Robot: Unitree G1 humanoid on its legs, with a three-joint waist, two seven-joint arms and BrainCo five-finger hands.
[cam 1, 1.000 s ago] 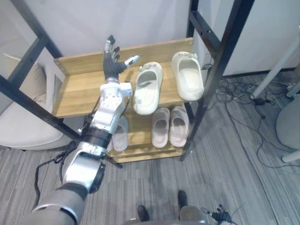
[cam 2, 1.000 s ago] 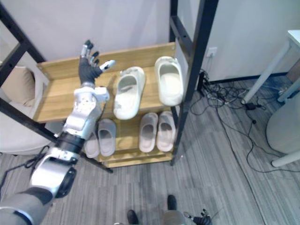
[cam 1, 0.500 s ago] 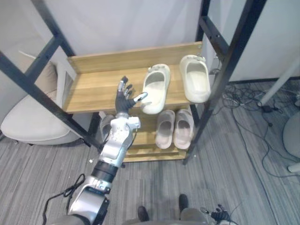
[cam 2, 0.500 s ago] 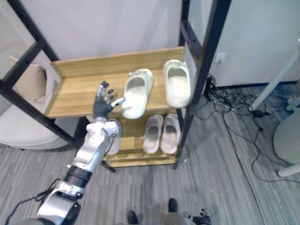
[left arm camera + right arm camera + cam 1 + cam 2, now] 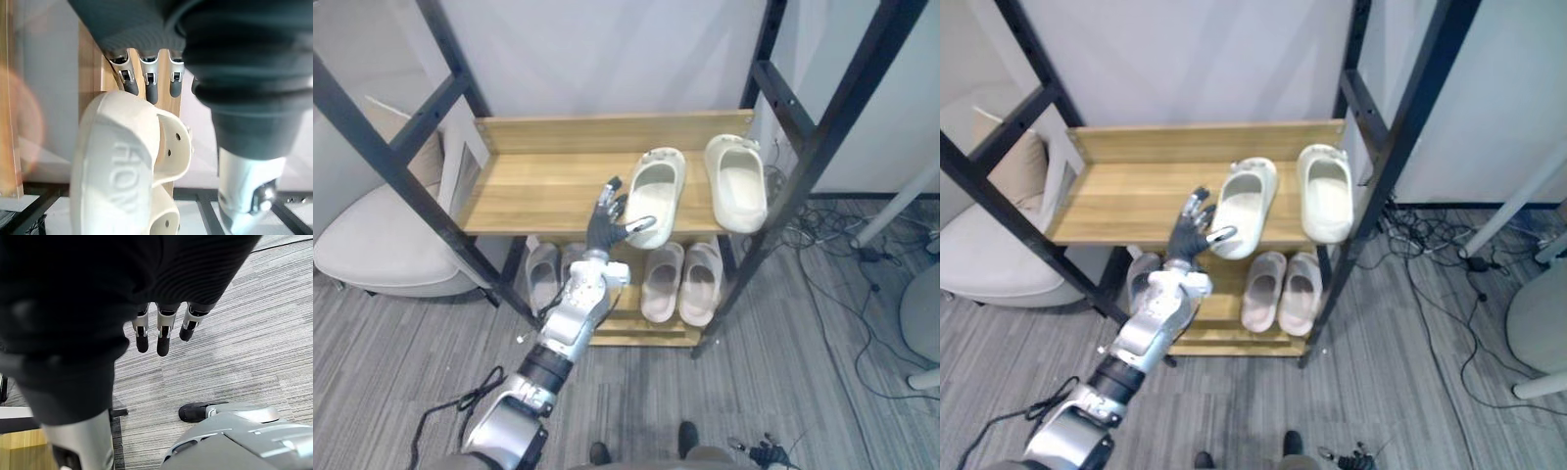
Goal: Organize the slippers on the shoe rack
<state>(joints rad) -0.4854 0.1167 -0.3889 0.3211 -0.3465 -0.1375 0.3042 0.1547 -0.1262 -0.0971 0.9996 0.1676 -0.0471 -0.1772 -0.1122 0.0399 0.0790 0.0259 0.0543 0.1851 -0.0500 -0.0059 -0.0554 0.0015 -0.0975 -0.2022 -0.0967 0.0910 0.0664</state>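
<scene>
My left hand [image 5: 610, 217] hangs at the front edge of the top shelf [image 5: 533, 186], fingers spread. Hard by my thumb the near cream slipper [image 5: 653, 189] blocks the way; I can't tell if they touch. Its mate [image 5: 736, 184] lies further right, a narrow gap between them. Left of the hand the board is bare back to the rear rail [image 5: 587, 130], so there's room. A slanted black bar [image 5: 406, 181] fences the far left, a black post [image 5: 813, 149] the far right. Below the hand, lower-shelf slippers [image 5: 702, 284] crowd the space.

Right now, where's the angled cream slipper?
In the left eye view, the angled cream slipper lies on the top shelf, left of the other cream slipper, its near end by the left hand.
</scene>
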